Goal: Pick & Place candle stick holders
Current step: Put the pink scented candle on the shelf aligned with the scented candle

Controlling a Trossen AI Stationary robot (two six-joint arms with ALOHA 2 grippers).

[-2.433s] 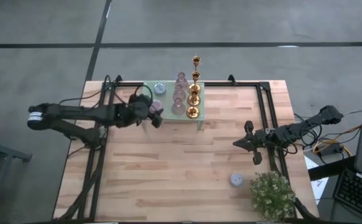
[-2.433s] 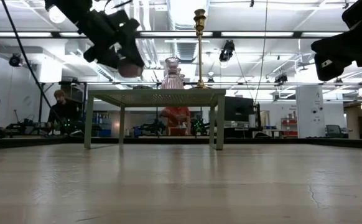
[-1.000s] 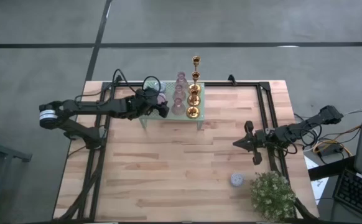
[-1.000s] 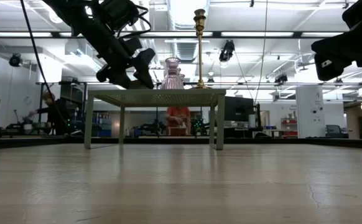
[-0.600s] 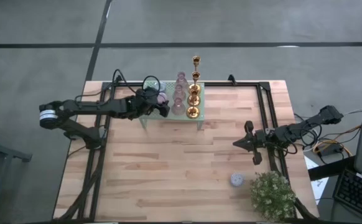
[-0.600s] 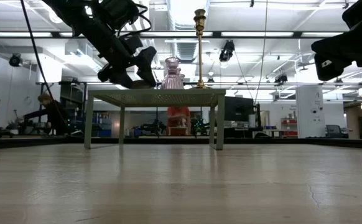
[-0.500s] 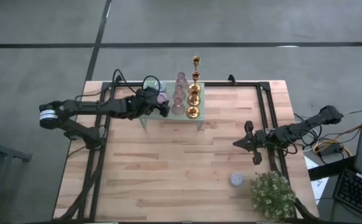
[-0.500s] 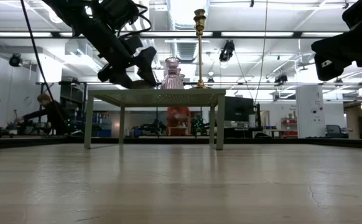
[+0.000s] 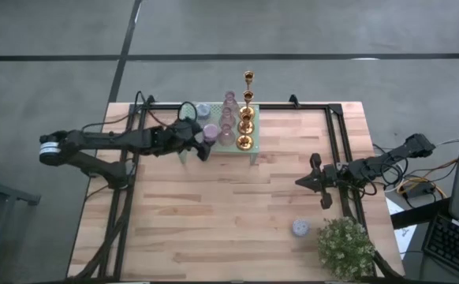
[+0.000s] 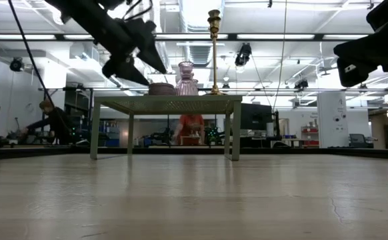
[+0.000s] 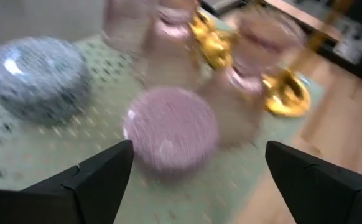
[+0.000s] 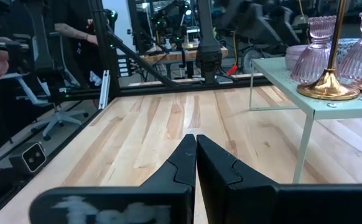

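A mint-green rack (image 9: 190, 118) stands at the table's far middle. On it rest by their bases a squat pink holder (image 9: 210, 130), a squat blue one (image 9: 203, 110), pink glass holders (image 9: 227, 116) and gold sticks (image 9: 245, 126). My left gripper (image 9: 203, 143) hovers open just left of and above the pink holder (image 11: 170, 127), touching nothing; its fingers (image 11: 100, 177) stand on either side of the holder, short of it. My right gripper (image 9: 300, 181) waits shut over the table's right side. Another squat holder (image 9: 300, 228) sits on the table beside the plant.
A bushy potted plant (image 9: 345, 245) stands at the near right corner. A black frame (image 9: 336, 134) runs along the table's far and side edges. The rack's legs (image 10: 235, 133) lift its top (image 10: 167, 100) well off the wood. People work in the room behind.
My left gripper has drawn back from the squat pink holder toward the table's left edge and risen a little. The holder stays standing on the rack's top, clear of the fingers.
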